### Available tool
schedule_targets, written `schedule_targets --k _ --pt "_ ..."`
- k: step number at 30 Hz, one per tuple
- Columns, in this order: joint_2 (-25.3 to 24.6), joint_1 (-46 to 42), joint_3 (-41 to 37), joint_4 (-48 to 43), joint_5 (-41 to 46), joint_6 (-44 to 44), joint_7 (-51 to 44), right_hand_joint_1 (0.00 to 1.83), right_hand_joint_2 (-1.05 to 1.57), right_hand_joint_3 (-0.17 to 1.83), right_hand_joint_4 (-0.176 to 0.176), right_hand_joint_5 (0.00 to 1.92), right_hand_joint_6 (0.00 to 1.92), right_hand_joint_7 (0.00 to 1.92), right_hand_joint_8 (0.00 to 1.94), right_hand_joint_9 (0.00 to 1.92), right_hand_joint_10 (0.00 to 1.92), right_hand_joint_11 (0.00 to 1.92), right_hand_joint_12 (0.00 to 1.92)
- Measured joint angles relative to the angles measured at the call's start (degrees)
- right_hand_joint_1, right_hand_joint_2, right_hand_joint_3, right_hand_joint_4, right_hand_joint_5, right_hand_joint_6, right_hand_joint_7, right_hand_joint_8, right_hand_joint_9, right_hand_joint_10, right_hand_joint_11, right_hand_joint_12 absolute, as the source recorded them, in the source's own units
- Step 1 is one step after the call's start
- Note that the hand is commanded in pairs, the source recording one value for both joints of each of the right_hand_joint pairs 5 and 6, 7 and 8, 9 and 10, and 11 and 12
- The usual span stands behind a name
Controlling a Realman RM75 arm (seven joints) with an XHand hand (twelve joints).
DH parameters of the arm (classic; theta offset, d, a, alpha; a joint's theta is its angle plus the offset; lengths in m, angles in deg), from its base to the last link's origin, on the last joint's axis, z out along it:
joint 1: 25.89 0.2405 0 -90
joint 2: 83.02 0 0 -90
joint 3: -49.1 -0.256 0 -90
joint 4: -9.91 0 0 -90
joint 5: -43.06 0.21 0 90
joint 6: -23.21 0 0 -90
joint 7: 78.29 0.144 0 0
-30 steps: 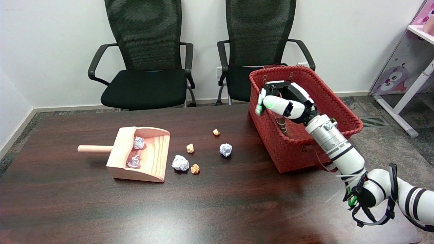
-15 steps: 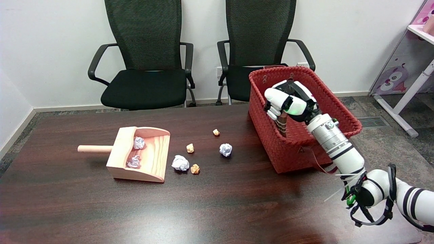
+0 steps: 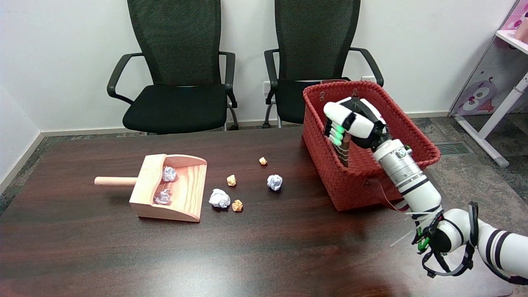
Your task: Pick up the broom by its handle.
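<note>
Broom handle (image 3: 345,149) stands nearly upright inside the red woven basket (image 3: 412,136), which sits on the table toward two o'clock. The handle is dark brown, and only a short stretch of it shows, below my fingers and above the basket's near wall. My right hand (image 3: 354,123) is inside the basket with its fingers (image 3: 337,134) curled around the top of that handle, thumb side up, gripping it. Whatever lies lower in the basket is hidden by the weave, so I cannot tell what the broom's head looks like or where it rests.

My forearm (image 3: 406,175) slopes down from the hand toward four o'clock, crossing the basket's near rim.

On the dark wooden table (image 3: 264,255), toward nine o'clock from the basket, a pale wooden dustpan (image 3: 181,194) lies with its round handle pointing to nine o'clock; two crumpled white paper balls (image 3: 166,185) sit in it. Between dustpan and basket, several loose paper wads (image 3: 274,182), white and orange, lie scattered, well apart from the basket. Two black office chairs (image 3: 177,74) stand beyond the table at twelve o'clock.
</note>
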Motion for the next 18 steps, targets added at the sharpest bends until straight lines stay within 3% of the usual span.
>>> schedule_targets --k 5,18 --pt "-0.2 0.0 -0.4 0.3 0.6 0.7 -1.7 0.96 1.06 1.06 0.176 1.92 1.92 1.92 1.92 1.92 1.92 1.92 1.92" --pt "2.5 -3.3 -4.9 9.5 6.8 -0.7 -14.8 0.97 1.10 1.13 0.176 1.92 1.92 1.92 1.92 1.92 1.92 1.92 1.92"
